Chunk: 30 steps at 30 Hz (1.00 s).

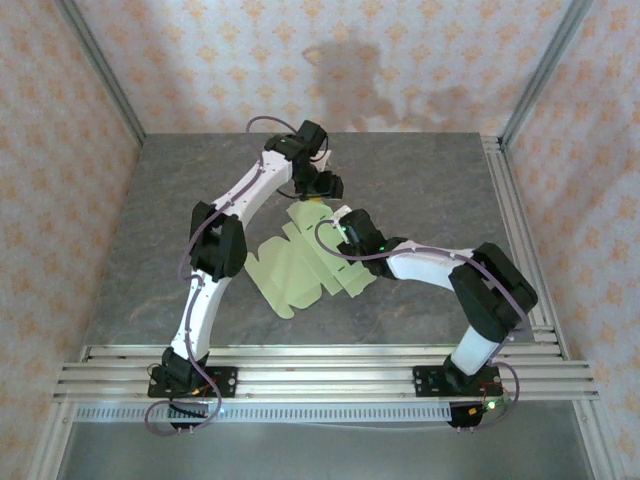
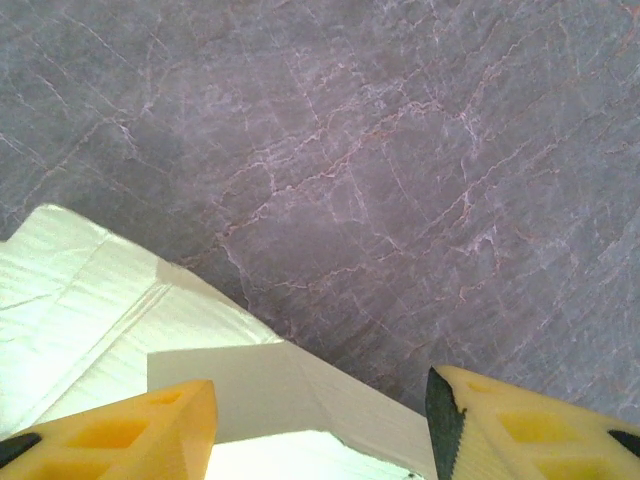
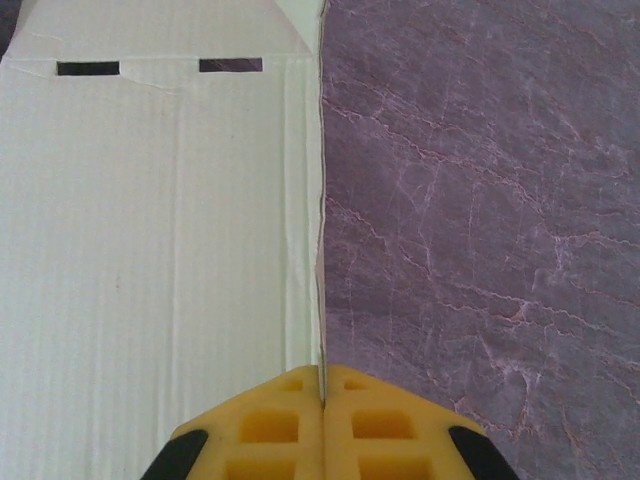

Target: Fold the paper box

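Observation:
The paper box [image 1: 290, 270] is a pale yellow-green die-cut card lying mostly flat in the middle of the table, between the two arms. My left gripper [image 1: 322, 195] is at its far end. In the left wrist view the paper box [image 2: 100, 300] has a raised flap that reaches into the gap of the left gripper [image 2: 320, 400], whose yellow fingers [image 2: 140, 430] stand apart from it. My right gripper [image 1: 345, 232] is at the card's right side. In the right wrist view the right gripper [image 3: 322, 385] is shut on a thin upright edge of the paper box [image 3: 150, 250].
The grey marbled table [image 1: 420, 180] lies bare to the right of and behind the card. Aluminium rails [image 1: 320, 365] run along the near edge, and another rail [image 1: 515, 220] along the right side. Patterned walls enclose the table on three sides.

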{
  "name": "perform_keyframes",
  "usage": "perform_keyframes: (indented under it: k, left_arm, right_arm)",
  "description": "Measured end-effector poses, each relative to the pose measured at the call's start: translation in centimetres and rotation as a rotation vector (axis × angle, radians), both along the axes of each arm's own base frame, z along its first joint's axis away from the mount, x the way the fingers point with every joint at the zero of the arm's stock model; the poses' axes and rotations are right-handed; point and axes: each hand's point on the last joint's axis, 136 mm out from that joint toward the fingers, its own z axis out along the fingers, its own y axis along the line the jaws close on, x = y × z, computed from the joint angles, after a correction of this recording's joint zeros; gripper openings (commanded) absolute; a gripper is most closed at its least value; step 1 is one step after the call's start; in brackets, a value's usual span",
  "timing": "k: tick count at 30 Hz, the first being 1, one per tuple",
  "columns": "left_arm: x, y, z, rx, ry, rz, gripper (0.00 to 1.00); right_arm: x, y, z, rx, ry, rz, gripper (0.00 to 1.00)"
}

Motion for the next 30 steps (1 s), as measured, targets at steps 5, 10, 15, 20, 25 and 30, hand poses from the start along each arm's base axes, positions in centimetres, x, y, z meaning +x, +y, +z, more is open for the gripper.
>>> perform_keyframes:
  k: [5,10,15,20,25,30]
  left_arm:
    - [-0.3,0.0,-0.2,-0.002,0.016,0.009,0.52]
    - [-1.1,0.2,-1.2,0.002,0.062,0.030,0.52]
    - [-1.6,0.0,-2.0,0.003,0.096,0.054,0.49]
    - [-1.9,-0.5,-2.3,-0.013,0.110,0.072,0.45]
    - [-2.1,-1.0,-2.8,-0.036,0.131,0.093,0.38]
    - [-2.0,-1.5,-2.9,-0.071,0.144,0.114,0.30]
  right_arm:
    - [0.2,0.1,0.3,-0.001,-0.007,0.003,0.00]
    - [0.2,0.0,0.3,-0.009,-0.012,0.004,0.00]
    - [0.3,0.1,0.5,-0.008,-0.016,0.005,0.00]
    - [0.4,0.0,0.5,-0.011,-0.018,0.003,0.00]
    - [0.5,0.1,0.7,-0.009,-0.022,0.003,0.00]
    - [0.5,0.2,0.7,-0.013,-0.024,0.008,0.00]
